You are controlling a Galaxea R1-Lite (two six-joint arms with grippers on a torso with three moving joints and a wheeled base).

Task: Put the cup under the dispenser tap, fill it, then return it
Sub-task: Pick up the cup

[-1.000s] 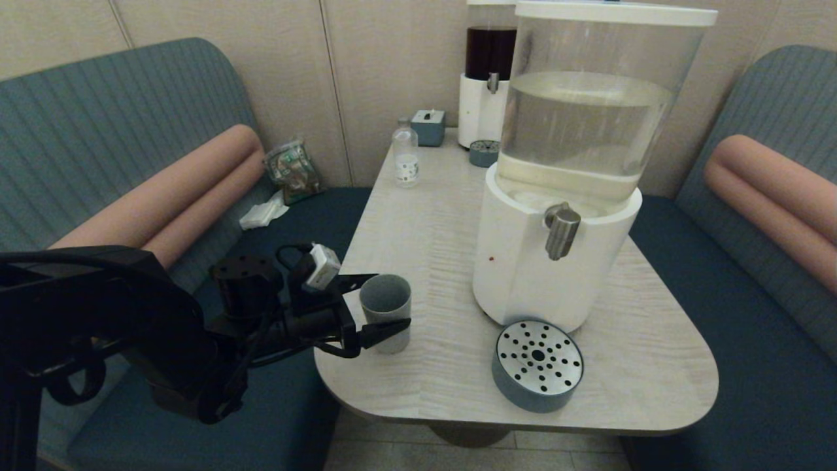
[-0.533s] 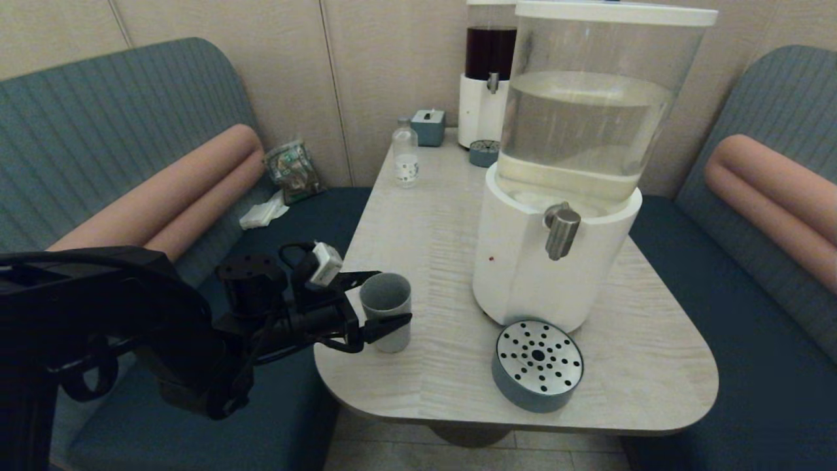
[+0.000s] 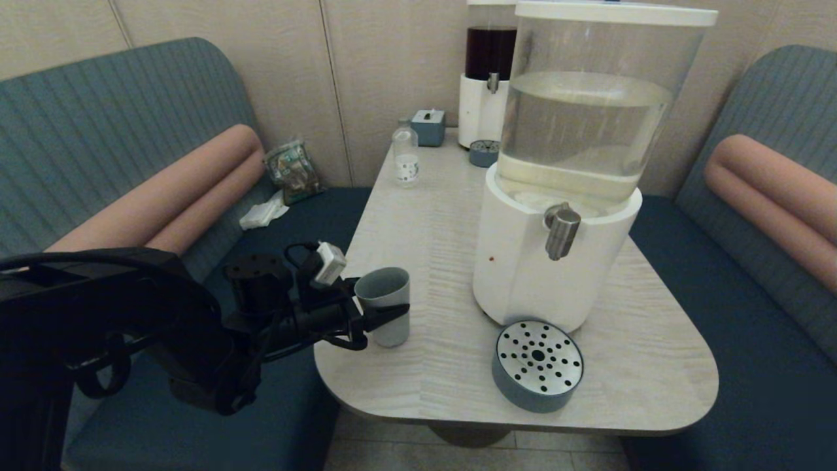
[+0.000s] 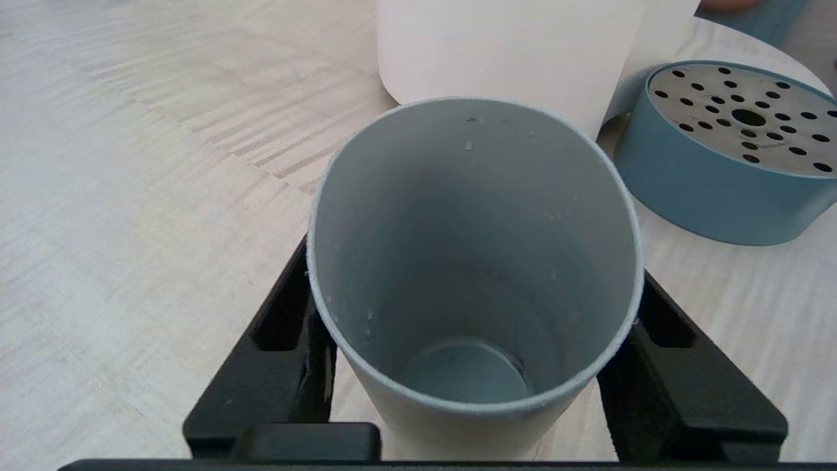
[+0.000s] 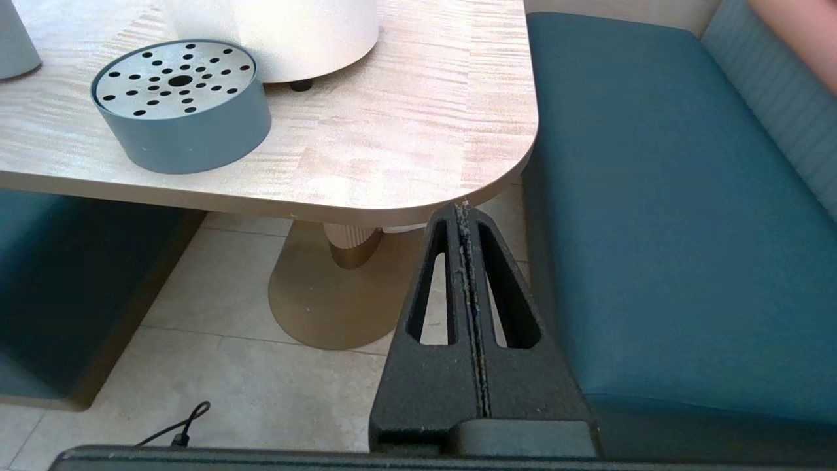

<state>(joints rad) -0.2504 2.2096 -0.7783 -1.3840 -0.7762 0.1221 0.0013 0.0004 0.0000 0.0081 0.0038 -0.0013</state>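
My left pincer [image 3: 376, 307] grips the cup [image 3: 384, 305], one finger [image 4: 278, 340] on each side of its body. The cup is at the near-left corner of the bench [image 3: 431, 235], tilted slightly; whether its base touches the bench I cannot tell. Inside: empty, a few droplets on the wall. The tap [image 3: 561, 230] sticks out of the white dispenser [image 3: 523, 275], well apart from the cup, to my right. A round grey drip tray [image 3: 537, 365] with a perforated steel top sits below the tap. My right pincer [image 5: 467, 307] is closed on nothing, parked below the bench's near-right corner.
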